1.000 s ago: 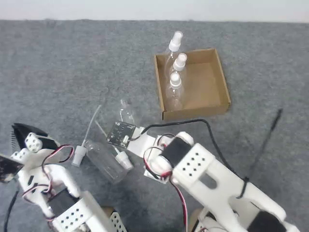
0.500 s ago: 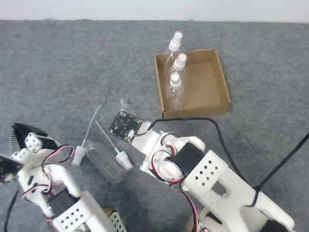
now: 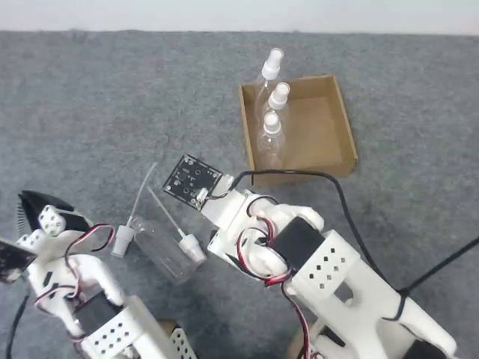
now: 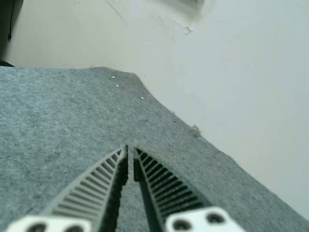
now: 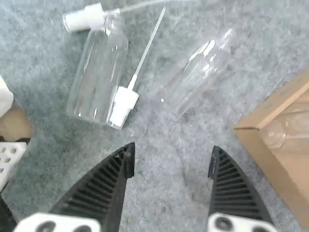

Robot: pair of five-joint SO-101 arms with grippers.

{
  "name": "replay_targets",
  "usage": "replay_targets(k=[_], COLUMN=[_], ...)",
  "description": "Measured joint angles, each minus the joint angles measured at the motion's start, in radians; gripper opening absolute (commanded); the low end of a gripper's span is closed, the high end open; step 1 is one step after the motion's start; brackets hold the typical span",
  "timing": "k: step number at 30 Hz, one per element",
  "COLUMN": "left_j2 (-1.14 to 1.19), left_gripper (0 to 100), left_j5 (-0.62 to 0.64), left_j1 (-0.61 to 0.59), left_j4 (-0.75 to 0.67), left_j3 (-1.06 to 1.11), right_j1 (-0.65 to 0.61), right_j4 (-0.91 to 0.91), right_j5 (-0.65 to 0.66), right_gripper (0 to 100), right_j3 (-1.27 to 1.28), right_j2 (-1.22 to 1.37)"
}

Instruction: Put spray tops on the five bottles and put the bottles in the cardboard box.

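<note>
Right fingers (image 5: 104, 188) spread wide, grasping nothing, over grey tabletop (image 5: 169, 140). Near my tips lie one uncapped bottle (image 5: 193, 72) and a second bottle (image 5: 96, 72) with a spray top (image 5: 121, 104) against it. Cardboard box (image 3: 340, 120) sits at 1 o'clock from them, three capped bottles (image 3: 271, 134) inside. Left fingers (image 4: 104, 186) clenched, empty, at the tabletop's 8 o'clock.
</note>
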Motion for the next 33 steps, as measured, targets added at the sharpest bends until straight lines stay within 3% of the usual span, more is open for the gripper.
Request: replay_targets(k=[10,18,33], left_j2=[0.000,0.000,0.000], left_gripper=[1,1,1], left_j5=[0.000,0.000,0.000], left_j1=[0.000,0.000,0.000], left_j4=[0.000,0.000,0.000], left_j3=[0.000,0.000,0.000], right_j1=[0.000,0.000,0.000], right_j4=[-0.028,-0.028,-0.028], right_j5=[0.000,-0.003,-0.245], right_gripper=[19.2,19.5,19.5], right_j3=[-0.126,-0.296,-0.562], right_j2=[0.009,0.270,0.667])
